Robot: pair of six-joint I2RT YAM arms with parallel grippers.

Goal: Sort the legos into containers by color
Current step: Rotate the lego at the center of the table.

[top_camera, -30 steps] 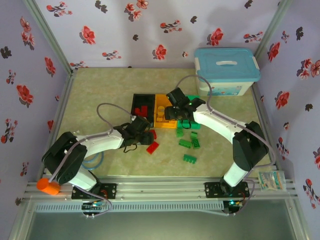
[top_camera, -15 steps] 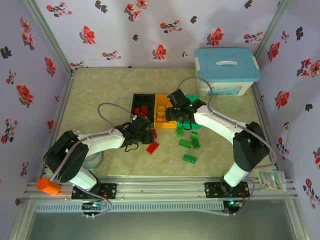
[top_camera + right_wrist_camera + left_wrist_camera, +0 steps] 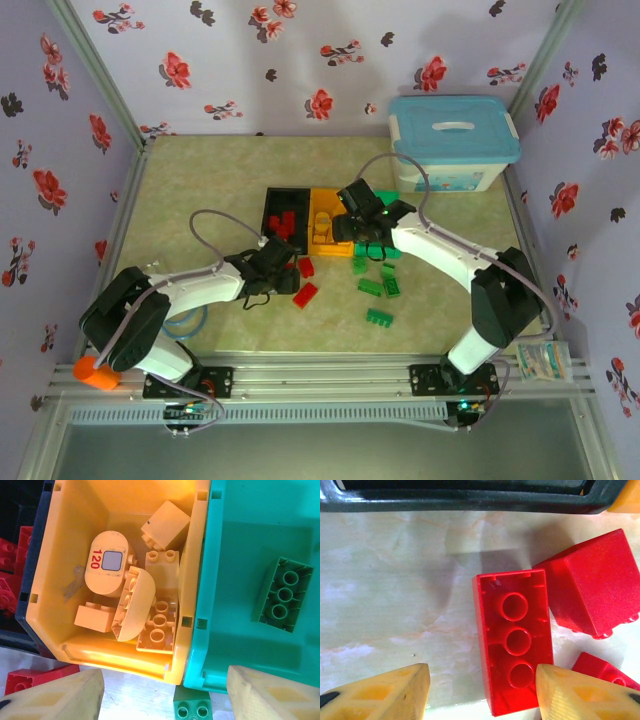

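My left gripper point(image 3: 482, 682) is open low over the table. An upside-down red lego point(image 3: 515, 640) lies between its fingers, against the right finger point(image 3: 580, 692). Two more red legos point(image 3: 592, 595) point(image 3: 605, 672) lie to the right. In the top view this gripper point(image 3: 283, 276) sits beside red legos point(image 3: 306, 266) point(image 3: 305, 295). My right gripper point(image 3: 165, 690) hangs open and empty over the seam between the orange bin point(image 3: 125, 652), which holds several orange-yellow legos, and the green bin point(image 3: 235, 555), which holds one green lego point(image 3: 280, 595). The black bin point(image 3: 285, 205) holds red legos.
Several green legos point(image 3: 380, 317) point(image 3: 371, 287) point(image 3: 393, 284) lie on the table in front of the bins, one point(image 3: 192, 705) right below the bin edge. A large white tub with a blue lid point(image 3: 453, 140) stands at the back right. An orange cylinder point(image 3: 96, 373) rests at the near left rail.
My left gripper has drawn back a little toward the near left, uncovering the red lego by the black bin. My right gripper has shifted slightly right over the bins.
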